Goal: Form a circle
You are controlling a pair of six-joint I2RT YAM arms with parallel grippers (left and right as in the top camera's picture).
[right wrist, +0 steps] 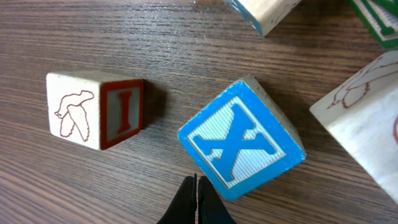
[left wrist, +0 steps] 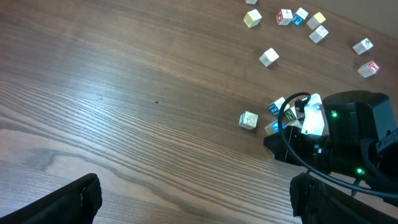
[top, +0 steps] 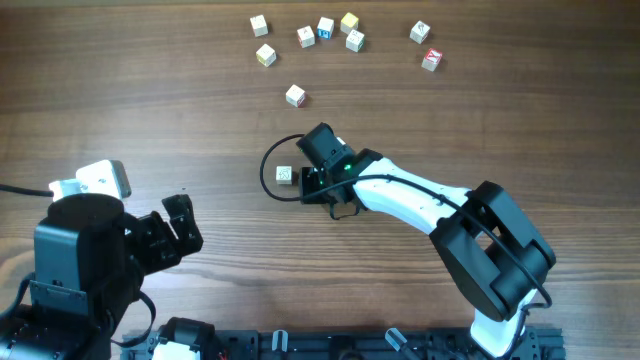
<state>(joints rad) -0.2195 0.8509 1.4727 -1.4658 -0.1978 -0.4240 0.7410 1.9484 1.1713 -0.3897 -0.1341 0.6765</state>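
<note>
Two cubes are being framed before the right tool (right wrist: 196, 200), whose jaws are being held shut on nothing. The blue X cube (right wrist: 241, 138) is sitting just beside the tips at 1 o'clock, within the circle (left wrist: 278, 112) being gathered at the middle of the table (top: 150, 90). The I cube (right wrist: 94, 109) is lying apart at 10 o'clock. A sideways nudge is being judged likely. The left tool (left wrist: 199, 200) is being held wide, empty, well away at 8 o'clock.
</note>
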